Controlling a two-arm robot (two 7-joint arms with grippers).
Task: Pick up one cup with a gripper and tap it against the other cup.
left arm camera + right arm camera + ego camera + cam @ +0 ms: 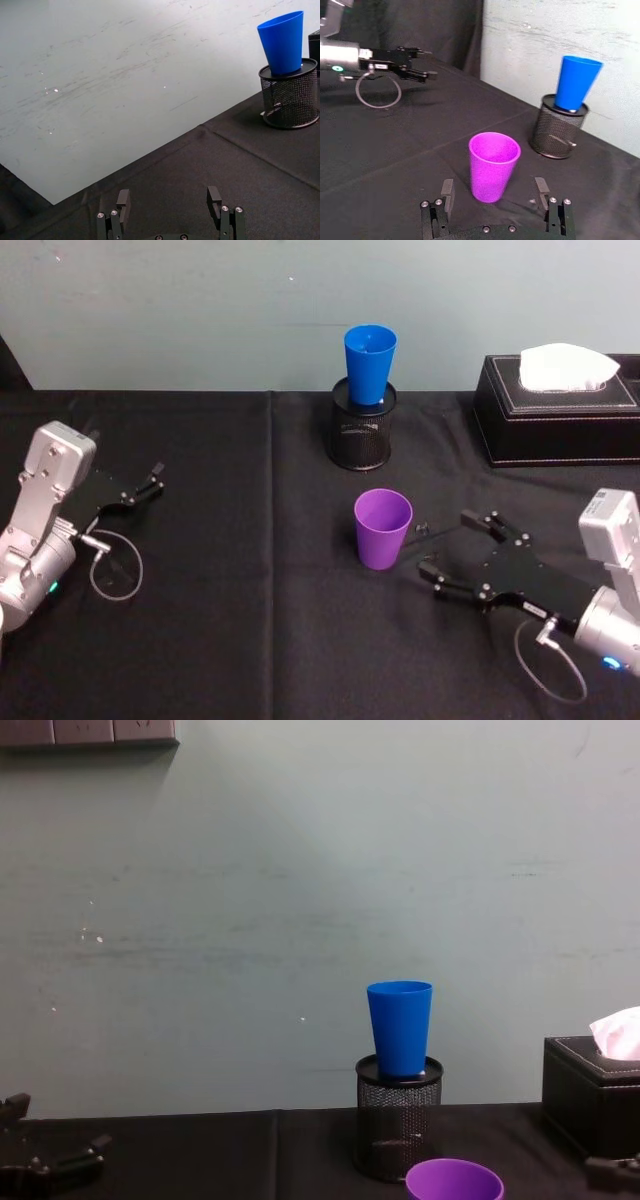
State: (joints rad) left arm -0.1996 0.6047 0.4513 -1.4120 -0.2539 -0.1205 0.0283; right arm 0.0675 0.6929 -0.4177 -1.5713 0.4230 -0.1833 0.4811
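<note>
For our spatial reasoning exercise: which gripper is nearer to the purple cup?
Right. The right gripper is open just beside the purple cup, on its right and not touching it. The left gripper is open far off to the cup's left.

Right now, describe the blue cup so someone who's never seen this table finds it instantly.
At the far edge of the black-clothed table, a black wire-mesh pen holder stands left of the black tissue box. The blue cup sits upright on the holder's flat top. Unlike the purple cup, which stands on the cloth nearer the robot by the right pincer, it is raised off the table.
</note>
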